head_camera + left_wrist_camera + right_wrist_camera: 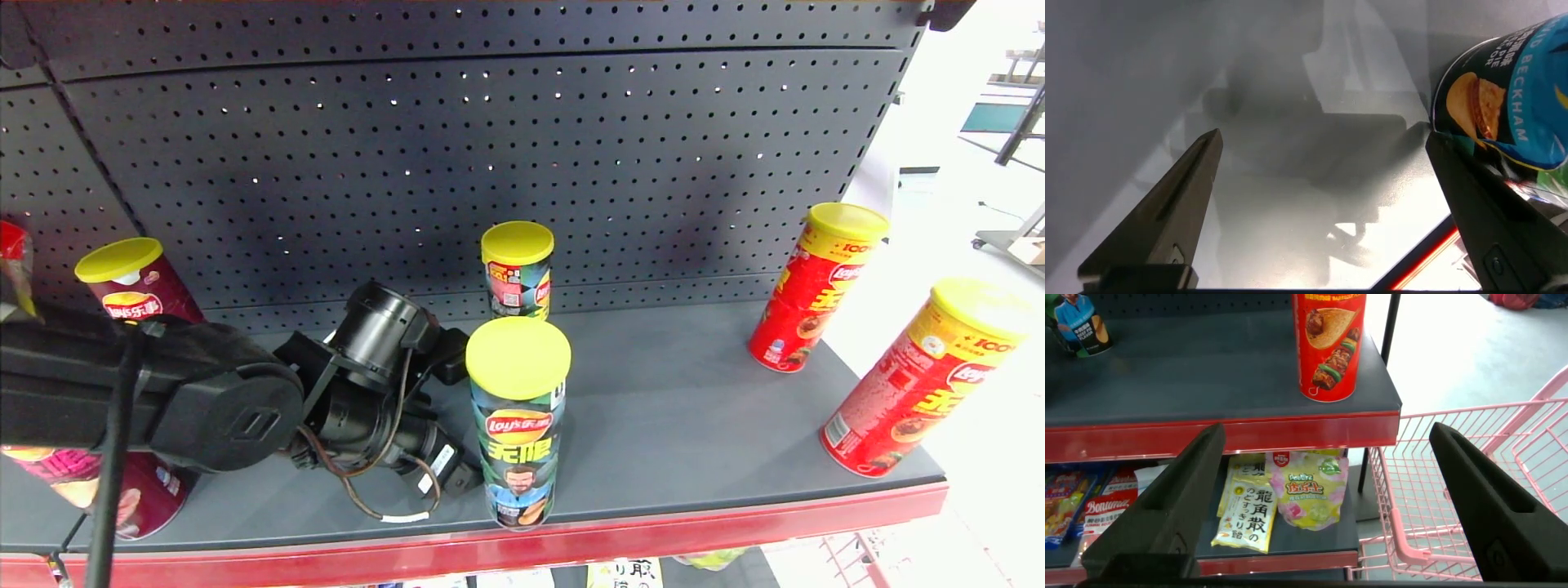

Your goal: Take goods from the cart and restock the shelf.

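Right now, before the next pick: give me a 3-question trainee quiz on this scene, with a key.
1. Count: how many red cans stand at the right end of the shelf?
2. True or false: the left gripper is shut on the front blue can.
3. Pick one: the right gripper faces A) the shelf edge and pink cart; B) a sink; C) a drawer.

Key: 1. two. 2. false; it is open, with the can beside one finger. 3. A.
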{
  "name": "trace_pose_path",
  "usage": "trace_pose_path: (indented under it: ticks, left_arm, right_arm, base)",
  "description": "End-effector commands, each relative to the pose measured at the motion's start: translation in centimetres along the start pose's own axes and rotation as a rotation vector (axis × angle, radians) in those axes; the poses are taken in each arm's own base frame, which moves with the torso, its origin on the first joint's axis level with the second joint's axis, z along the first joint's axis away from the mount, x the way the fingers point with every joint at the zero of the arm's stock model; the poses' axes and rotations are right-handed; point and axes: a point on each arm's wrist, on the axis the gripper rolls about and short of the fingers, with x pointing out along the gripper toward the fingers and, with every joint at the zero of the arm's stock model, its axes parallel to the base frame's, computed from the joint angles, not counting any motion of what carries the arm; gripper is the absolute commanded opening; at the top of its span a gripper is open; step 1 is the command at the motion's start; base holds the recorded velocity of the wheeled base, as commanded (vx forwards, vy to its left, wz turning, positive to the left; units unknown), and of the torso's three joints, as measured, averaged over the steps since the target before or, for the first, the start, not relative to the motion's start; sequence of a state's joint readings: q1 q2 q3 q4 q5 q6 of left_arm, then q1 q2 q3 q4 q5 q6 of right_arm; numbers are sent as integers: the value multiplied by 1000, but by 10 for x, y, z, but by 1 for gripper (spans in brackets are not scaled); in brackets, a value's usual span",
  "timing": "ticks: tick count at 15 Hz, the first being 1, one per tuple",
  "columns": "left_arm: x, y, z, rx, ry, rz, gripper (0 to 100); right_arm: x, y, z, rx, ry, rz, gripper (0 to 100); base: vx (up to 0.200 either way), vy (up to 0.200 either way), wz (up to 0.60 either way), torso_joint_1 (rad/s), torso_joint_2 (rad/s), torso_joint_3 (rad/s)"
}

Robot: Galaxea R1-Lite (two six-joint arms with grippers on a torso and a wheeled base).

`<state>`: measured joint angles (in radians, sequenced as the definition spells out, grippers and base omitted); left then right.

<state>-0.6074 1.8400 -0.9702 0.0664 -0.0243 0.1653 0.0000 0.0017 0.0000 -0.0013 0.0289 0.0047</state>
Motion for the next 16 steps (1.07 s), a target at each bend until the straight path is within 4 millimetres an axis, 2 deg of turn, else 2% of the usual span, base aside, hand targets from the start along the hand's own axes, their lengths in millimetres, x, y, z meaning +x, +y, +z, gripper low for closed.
trace_pose_path:
  ticks: [1, 7, 12, 16]
  left_arm:
    - [1, 0, 0, 0, 0, 0, 100]
    - [1, -1, 4, 4, -7, -1, 100]
    - [-12, -1, -11, 1, 9, 1, 100]
    - [-9, -6, -8, 17, 6, -12, 100]
  right_arm:
    - [0, 0, 0, 0, 0, 0, 100]
    - [0, 0, 0, 0, 0, 0, 100]
    - [0, 0, 0, 0, 0, 0, 100]
    - [0, 0, 0, 0, 0, 0, 100]
  base:
    - [0, 0, 0, 0, 0, 0]
    - [0, 0, 0, 0, 0, 0]
    - [0, 0, 0, 0, 0, 0]
    - [0, 0, 0, 0, 0, 0]
